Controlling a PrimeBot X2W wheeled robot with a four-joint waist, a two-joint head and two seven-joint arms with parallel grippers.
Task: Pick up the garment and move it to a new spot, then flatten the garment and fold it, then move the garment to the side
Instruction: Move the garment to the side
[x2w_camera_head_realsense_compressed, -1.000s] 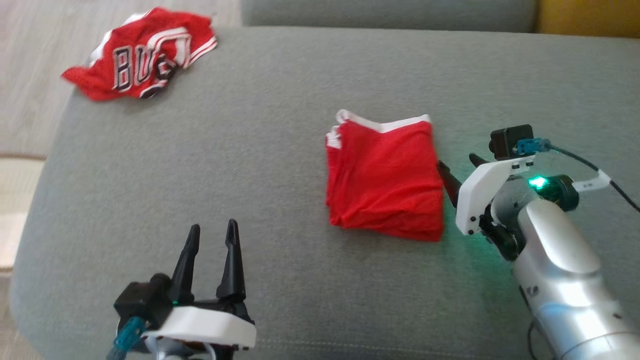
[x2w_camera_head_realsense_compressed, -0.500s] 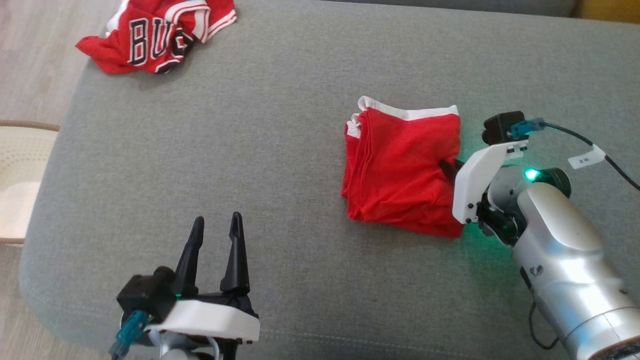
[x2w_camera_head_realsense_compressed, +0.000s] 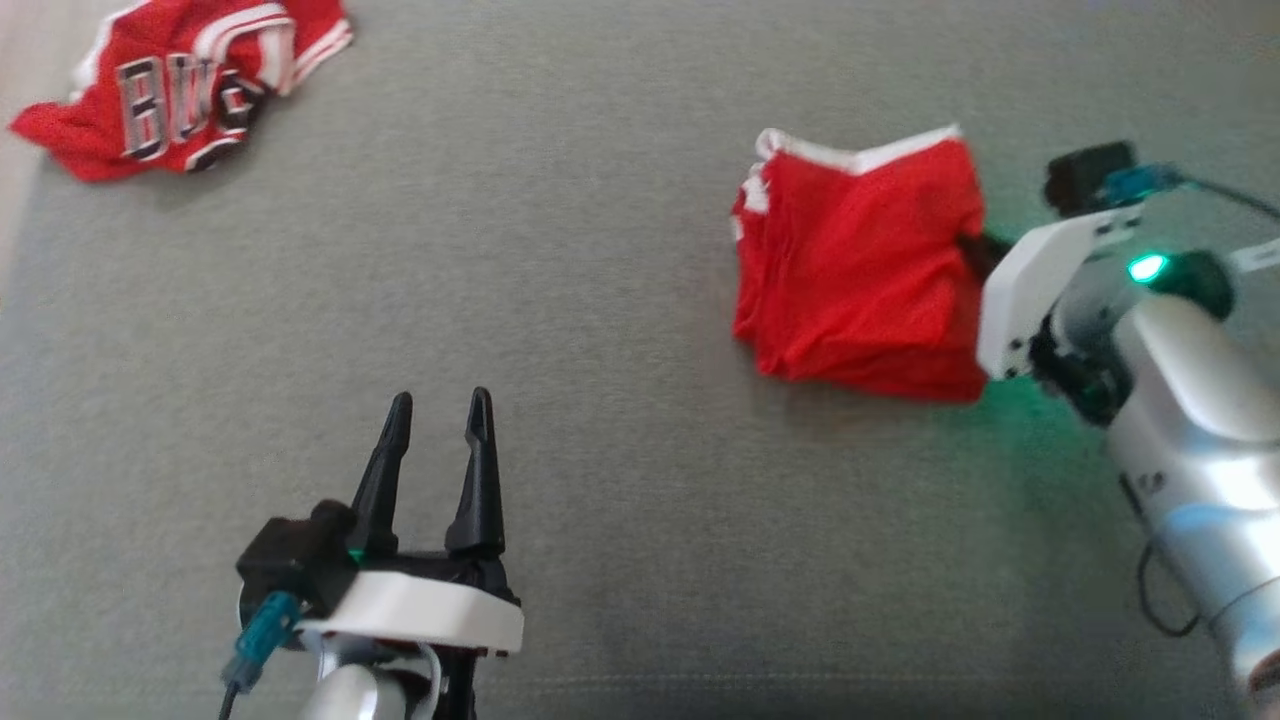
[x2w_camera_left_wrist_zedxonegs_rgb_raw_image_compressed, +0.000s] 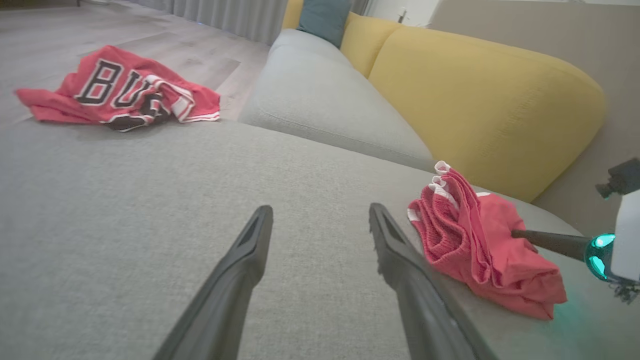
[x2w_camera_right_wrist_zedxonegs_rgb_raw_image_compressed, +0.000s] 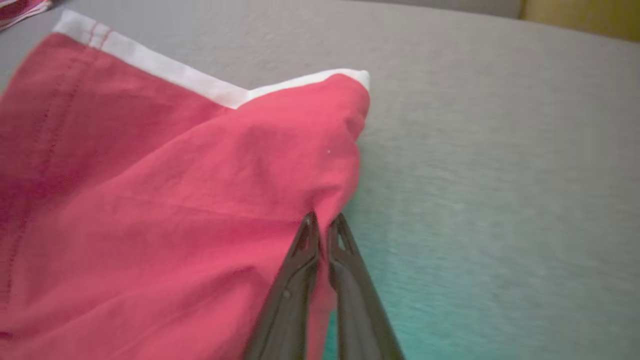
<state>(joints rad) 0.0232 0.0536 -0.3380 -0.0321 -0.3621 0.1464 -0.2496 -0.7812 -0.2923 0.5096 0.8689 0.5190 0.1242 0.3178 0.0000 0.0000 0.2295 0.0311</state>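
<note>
The red garment (x2w_camera_head_realsense_compressed: 860, 270) lies folded into a compact, near-square packet on the grey sofa seat (x2w_camera_head_realsense_compressed: 600, 300), toward the seat's right side and far from its front edge. The right gripper (x2w_camera_right_wrist_zedxonegs_rgb_raw_image_compressed: 322, 225) is at the packet's right-hand edge, its two dark fingers pressed together on a pinch of the cloth. The left gripper (x2w_camera_head_realsense_compressed: 440, 396) hovers near the front edge with its fingers apart and nothing between them.

Judging by the neat stack of layers, the moving, flattening and folding are done. What appears to be left is the last step — carrying the packet off to the side. Most of the cloth rests on the seat.

The white-trimmed hem points toward the back of the seat, and the stacked fold edges face left. The slightly longer axis runs front to back, leaning a little. A second, crumpled red jersey (x2w_camera_head_realsense_compressed: 170, 90) sits well apart at the seat's far left corner.
</note>
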